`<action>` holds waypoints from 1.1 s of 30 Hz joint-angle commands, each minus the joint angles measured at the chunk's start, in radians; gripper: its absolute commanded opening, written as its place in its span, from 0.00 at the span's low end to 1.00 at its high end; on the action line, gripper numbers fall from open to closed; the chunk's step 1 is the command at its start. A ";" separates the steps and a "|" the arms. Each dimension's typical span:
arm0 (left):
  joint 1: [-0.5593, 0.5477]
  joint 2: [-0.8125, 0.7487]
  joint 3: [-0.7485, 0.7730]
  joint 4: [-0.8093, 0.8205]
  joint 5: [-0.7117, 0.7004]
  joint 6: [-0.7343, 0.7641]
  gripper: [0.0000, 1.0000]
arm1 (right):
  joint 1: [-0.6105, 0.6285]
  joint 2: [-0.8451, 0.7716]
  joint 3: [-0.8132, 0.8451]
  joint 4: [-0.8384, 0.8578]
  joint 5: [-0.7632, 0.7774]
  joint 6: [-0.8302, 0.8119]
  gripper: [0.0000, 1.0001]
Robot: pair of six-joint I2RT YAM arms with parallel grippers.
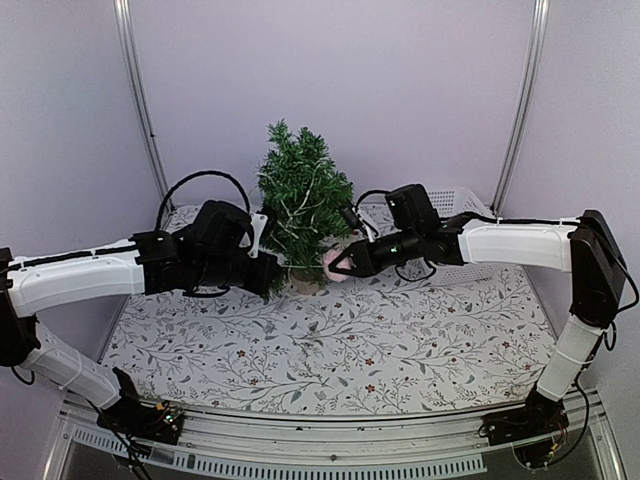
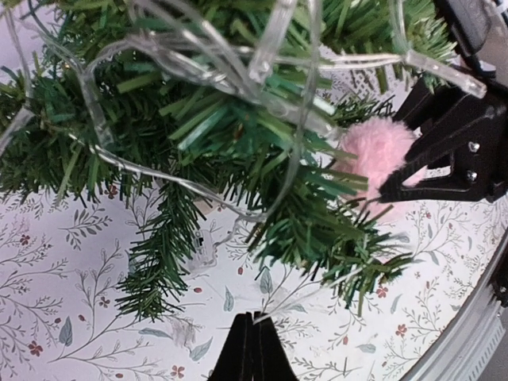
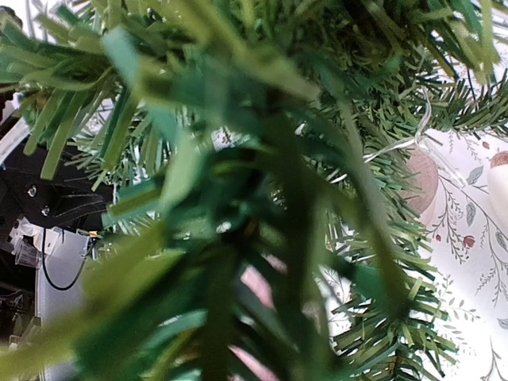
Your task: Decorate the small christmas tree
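Observation:
The small christmas tree [image 1: 303, 195] stands at the back middle of the table on its pale stump [image 3: 421, 179]. A clear light string [image 2: 262, 67] is draped over its branches [image 2: 198, 135]. My left gripper [image 1: 277, 277] is at the tree's lower left. In the left wrist view the left gripper [image 2: 252, 321] is shut, with a thin clear strand of the light string pinched at its tips. My right gripper [image 1: 338, 264] is at the tree's lower right, shut on a fluffy pink pom-pom [image 2: 375, 152] pressed against the lower branches. In the right wrist view, needles hide the fingers and only bits of pink [image 3: 258, 287] show.
A white slatted basket [image 1: 457, 203] sits at the back right behind the right arm. The floral tablecloth [image 1: 330, 350] covers the table. Metal frame posts [image 1: 140, 100] stand at both back corners.

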 commanded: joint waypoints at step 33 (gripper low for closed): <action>0.189 -0.259 -0.259 0.328 0.322 -0.023 0.71 | -0.230 -0.215 -0.103 0.008 -0.086 0.048 0.74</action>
